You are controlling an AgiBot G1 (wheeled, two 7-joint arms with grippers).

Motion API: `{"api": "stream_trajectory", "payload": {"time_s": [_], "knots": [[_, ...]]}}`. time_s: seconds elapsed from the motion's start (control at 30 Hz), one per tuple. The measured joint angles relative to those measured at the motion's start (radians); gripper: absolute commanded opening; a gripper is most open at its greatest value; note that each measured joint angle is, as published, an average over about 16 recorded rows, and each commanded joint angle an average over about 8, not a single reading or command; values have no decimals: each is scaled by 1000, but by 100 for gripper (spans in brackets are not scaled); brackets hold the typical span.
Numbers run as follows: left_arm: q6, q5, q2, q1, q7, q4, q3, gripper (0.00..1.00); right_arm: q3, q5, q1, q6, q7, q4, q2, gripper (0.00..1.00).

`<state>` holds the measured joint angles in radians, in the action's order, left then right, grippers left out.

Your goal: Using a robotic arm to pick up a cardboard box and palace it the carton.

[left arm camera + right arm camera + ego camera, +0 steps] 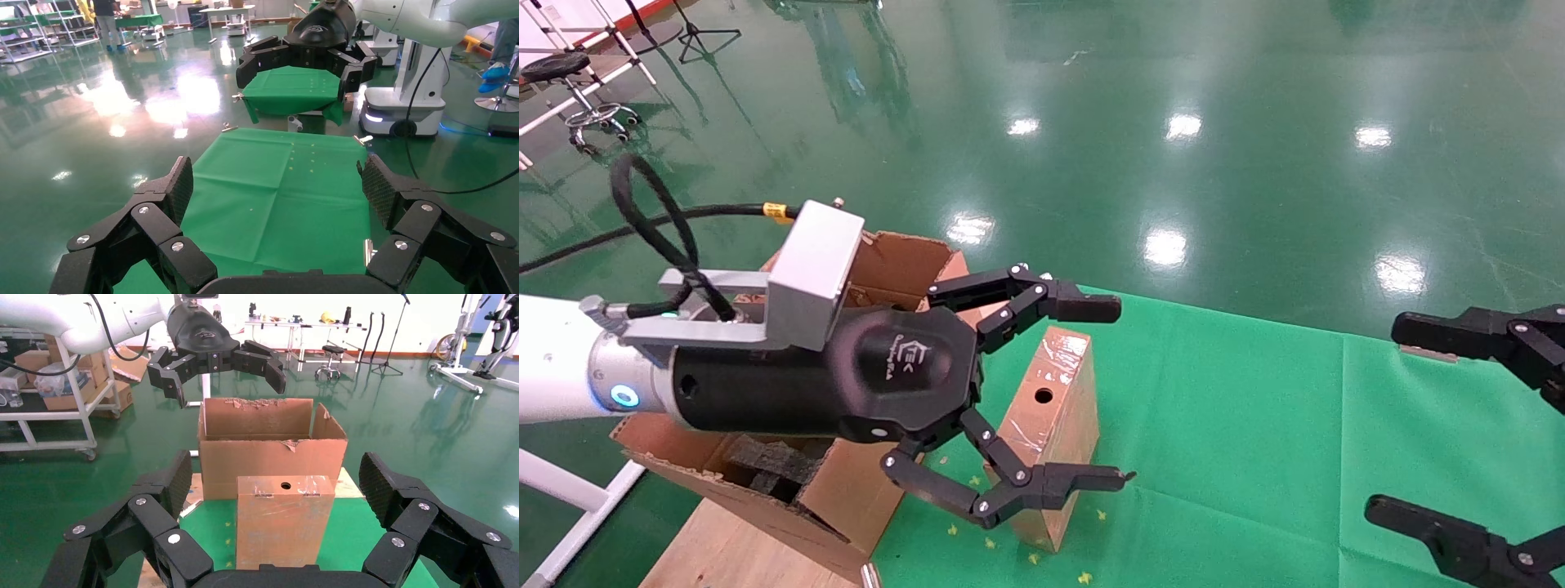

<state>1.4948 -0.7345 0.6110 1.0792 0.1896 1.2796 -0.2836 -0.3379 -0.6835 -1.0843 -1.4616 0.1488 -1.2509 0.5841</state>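
Though the white lettering and logo on the black housing of the left gripper [1042, 392] are too small to read, and the cardboard box [1052, 408] carries no print I can make out, the box's own marks are plain: glossy clear tape over its top and a single round hole in the face turned up toward the head camera. It stands on a green cloth [1254, 425] spread over a table, beside the carton [878, 269], whose torn flaps stand open and which shows black foam inside at its near end. Under the carton lies a pale wooden board [731, 547]. The box's long axis runs away from the robot across the cloth, and it leans a little. The robotic arm [552, 367], white with a blue light ring and a grey box on its wrist, reaches in from the left and hangs above the carton's edge, its fingers spread wide on either side of the box without touching it. The right gripper [1401, 425] waits at the right edge of the cloth, also spread wide and empty. All round is a shiny green floor [1173, 122] mirroring ceiling lights, with a stool [568, 82] at the far left.
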Motion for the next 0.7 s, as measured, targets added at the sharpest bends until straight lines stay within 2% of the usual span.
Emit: {"api": "stream_trajectory", "payload": {"time_s": [0.57,0.63,0.7], "knots": [[0,0,0,0,0,0,0,100,0,0,0,0,0,0,0,100],[0,-1,-1,0,0,0,0,100,0,0,0,0,0,0,0,86],[-1,-6,-3,1,1,2,-2,100,0,0,0,0,0,0,0,61]]}}
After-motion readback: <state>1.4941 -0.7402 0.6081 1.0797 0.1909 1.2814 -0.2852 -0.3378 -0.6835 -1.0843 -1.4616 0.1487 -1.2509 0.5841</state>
